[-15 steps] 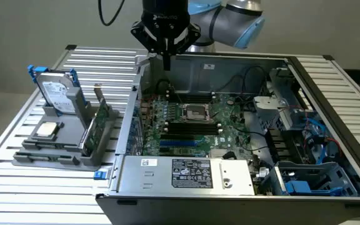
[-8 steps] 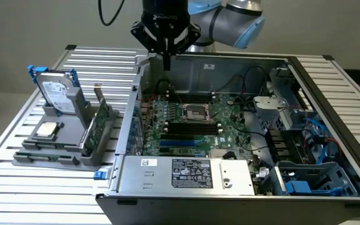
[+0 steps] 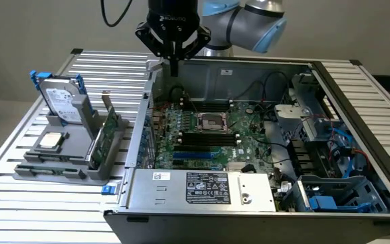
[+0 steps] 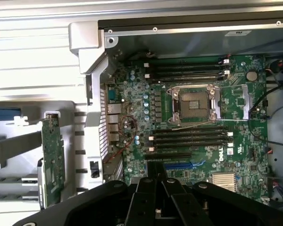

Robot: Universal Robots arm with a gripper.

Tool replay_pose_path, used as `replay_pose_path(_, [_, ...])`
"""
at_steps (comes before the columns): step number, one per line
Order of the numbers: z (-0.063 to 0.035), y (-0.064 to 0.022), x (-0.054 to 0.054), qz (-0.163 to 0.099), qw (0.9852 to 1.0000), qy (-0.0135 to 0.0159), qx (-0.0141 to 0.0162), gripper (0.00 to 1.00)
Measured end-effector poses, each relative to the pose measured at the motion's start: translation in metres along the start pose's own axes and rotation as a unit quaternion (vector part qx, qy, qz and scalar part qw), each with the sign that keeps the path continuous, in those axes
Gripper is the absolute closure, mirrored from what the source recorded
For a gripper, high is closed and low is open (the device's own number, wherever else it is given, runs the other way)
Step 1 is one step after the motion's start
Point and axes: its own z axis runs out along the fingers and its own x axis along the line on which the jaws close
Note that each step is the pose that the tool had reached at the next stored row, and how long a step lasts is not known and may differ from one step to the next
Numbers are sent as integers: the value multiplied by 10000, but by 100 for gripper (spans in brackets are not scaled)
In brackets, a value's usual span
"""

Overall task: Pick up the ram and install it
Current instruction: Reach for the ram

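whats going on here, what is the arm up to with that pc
The robot arm's hand hangs shut and empty above the back edge of the open computer case, near its corner on the exterior view's left. The motherboard's black memory slots look empty, so no ram is installed yet. What looks like the ram lies at the front of the grey holder beside the case, where a hard drive and a green card also stand.

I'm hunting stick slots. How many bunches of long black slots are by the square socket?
2: the first bunch between socket and case wall, the second bunch between socket and blue slot.
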Motion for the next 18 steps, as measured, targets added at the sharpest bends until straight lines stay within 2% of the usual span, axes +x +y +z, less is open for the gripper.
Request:
replay_pose_path(3, [12, -9, 118, 5, 10000, 85, 5, 89])
replay_pose_path(6, [24, -20, 256, 7, 9999, 143, 10, 89])
replay_pose_path(8, [33, -26, 344, 8, 9999, 170, 11, 89])
replay_pose_path(18, [110, -62, 796, 9, 9998, 178, 12, 89])
